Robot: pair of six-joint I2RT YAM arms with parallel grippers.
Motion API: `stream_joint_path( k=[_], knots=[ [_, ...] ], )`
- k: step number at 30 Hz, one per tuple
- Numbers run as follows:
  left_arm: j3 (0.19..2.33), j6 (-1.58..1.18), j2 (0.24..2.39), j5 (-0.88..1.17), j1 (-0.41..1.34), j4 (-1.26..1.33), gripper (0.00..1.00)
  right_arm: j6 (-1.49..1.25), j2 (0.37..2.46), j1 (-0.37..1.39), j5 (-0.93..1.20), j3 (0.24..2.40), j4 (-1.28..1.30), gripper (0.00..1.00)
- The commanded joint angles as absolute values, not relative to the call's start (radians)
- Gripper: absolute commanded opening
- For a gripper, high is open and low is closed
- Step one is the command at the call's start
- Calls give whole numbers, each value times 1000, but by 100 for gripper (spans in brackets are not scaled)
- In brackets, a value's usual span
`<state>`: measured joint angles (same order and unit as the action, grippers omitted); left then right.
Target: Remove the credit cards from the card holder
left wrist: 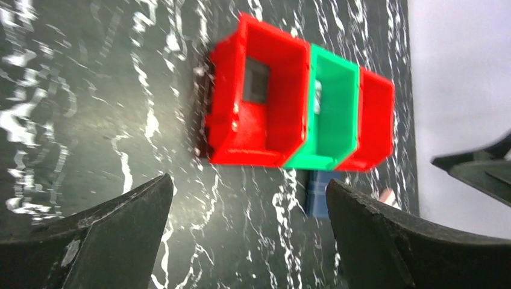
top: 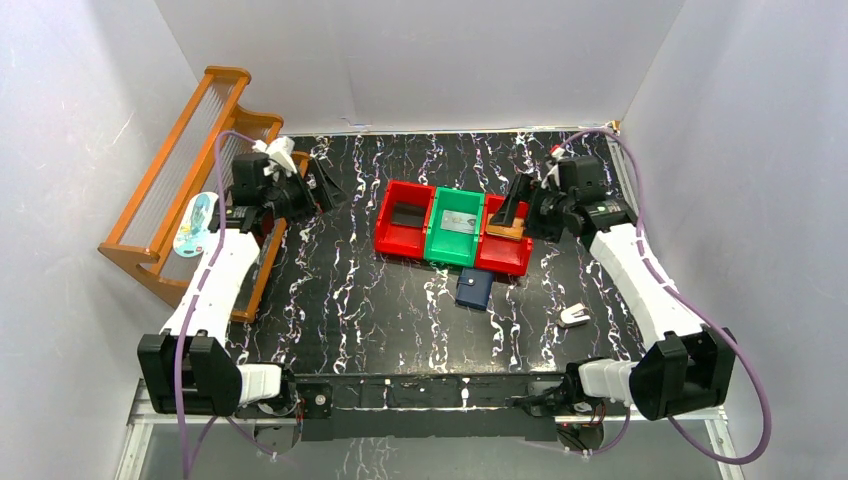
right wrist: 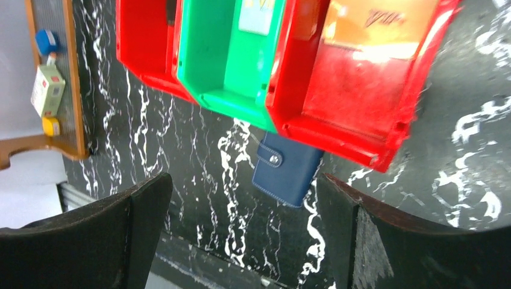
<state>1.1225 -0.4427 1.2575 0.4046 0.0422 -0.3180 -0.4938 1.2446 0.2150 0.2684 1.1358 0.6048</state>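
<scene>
The navy-blue card holder (top: 473, 289) lies closed on the table in front of the bins; the right wrist view (right wrist: 288, 168) shows its snap strap, and the left wrist view (left wrist: 317, 192) shows only a strip of it. A dark grey credit card (left wrist: 256, 80) lies in the left red bin (top: 392, 238). My left gripper (top: 318, 185) is open and empty at the far left by the rack, its jaws wide in the left wrist view (left wrist: 247, 198). My right gripper (top: 530, 205) is open and empty above the right red bin (top: 510, 262), with the holder below between its jaws (right wrist: 241, 198).
Three bins stand in a row. The green bin (top: 452, 250) holds a silver-grey card (right wrist: 258, 15). The right red bin (right wrist: 361, 90) holds an orange card (right wrist: 373, 24). A wooden rack (top: 165, 190) stands at the far left. A small white object (top: 573, 316) lies near the right arm.
</scene>
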Motion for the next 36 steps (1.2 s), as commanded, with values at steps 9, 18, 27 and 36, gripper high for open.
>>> stream_joint_path(
  k=[9,18,27,36],
  knots=[
    [1055,-362,1265,690,132,-465,98,-661,1396,457,83,1125,634,98],
    [1045,-254,1209,603,139,-548,98,-685,1638,530,-153,1295,715,98],
    [960,-177,1099,499,139,-565,98,-687,1866,535,-310,1495,759,98],
    [853,-195,1029,525,141,-483,98,-622,1987,535,-362,1583,769,98]
  ],
)
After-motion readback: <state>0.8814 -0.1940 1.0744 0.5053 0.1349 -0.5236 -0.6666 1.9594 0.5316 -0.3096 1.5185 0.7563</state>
